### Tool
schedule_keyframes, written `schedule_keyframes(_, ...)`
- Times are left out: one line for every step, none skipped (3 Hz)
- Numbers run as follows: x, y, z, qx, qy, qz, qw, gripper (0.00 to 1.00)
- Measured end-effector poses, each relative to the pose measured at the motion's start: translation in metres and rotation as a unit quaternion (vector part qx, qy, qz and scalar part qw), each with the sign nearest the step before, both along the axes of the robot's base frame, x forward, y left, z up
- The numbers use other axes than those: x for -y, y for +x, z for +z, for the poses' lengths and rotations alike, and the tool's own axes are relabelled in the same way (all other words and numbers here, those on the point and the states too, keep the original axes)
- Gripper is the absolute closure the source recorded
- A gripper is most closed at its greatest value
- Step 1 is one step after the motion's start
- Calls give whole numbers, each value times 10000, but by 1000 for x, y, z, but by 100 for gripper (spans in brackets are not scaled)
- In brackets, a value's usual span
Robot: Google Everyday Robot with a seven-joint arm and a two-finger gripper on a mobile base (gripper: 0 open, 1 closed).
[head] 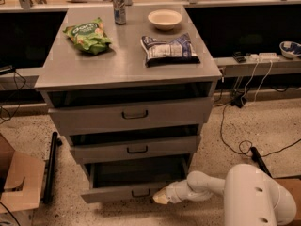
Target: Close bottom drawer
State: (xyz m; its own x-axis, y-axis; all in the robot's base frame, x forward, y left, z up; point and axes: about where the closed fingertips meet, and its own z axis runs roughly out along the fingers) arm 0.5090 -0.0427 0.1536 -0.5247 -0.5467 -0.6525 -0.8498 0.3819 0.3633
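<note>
Reaching in low from the right, my gripper (161, 197) sits at the right end of the bottom drawer (117, 194) front, touching it or just beside it. It is clenched shut. That drawer is at the foot of a grey cabinet (127, 72) and is pulled well out toward the camera. Its dark inside shows above the front, and its small bar handle (140, 192) lies just left of my tip. The middle drawer (136, 149) and top drawer (134, 113) above it are each slightly out too. On the cabinet top lie a green snack bag (88, 36), a blue and white bag (169, 50), a bowl (164, 19) and a can (119, 6).

As I judge the risks, pushing at one end rather than the centre could twist the drawer on its runners, so that it jams partly shut. My tip might also slide off the right corner and slip past the front. A hard shove could rock the cabinet and topple the can.
</note>
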Motion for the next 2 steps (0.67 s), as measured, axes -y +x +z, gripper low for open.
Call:
schedule_keyframes(-2, 15, -1, 143, 18, -28, 9999, 100)
schedule_keyframes(-2, 14, -1, 143, 18, -28, 9999, 100)
